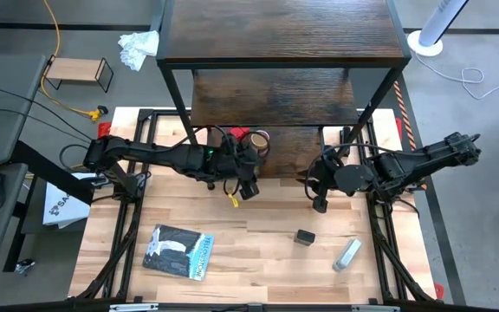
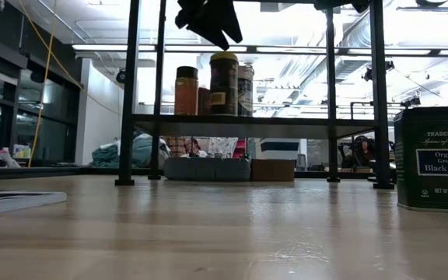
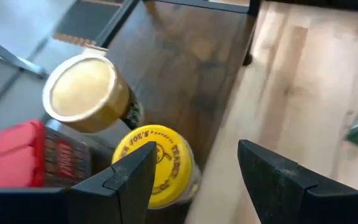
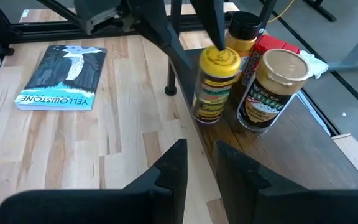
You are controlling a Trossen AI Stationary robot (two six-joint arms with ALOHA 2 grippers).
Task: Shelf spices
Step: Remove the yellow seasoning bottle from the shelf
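Note:
The shelf (image 1: 275,35) stands at the table's far edge. On its lowest board (image 3: 179,56) stand the tan-lidded jar (image 3: 89,93), the yellow-lidded jar (image 3: 157,165), the red one (image 3: 17,155) and the brown jar (image 4: 244,34). My left gripper (image 1: 248,186) is open and hovers over the yellow-lidded jar; in the low view it (image 2: 208,19) is clear above the jars. The small black tin (image 1: 305,237) stands on the table. My right gripper (image 1: 320,204), holding nothing, has a narrow gap between its fingers and hangs by the shelf's front right.
A flat blue-grey Yellowstone packet (image 1: 178,251) lies near the table's near left. A grey-white tube (image 1: 346,254) lies right of the black tin. The shelf's black legs (image 2: 127,93) stand on the table. A small light-wood rack (image 1: 78,71) sits beyond the far left.

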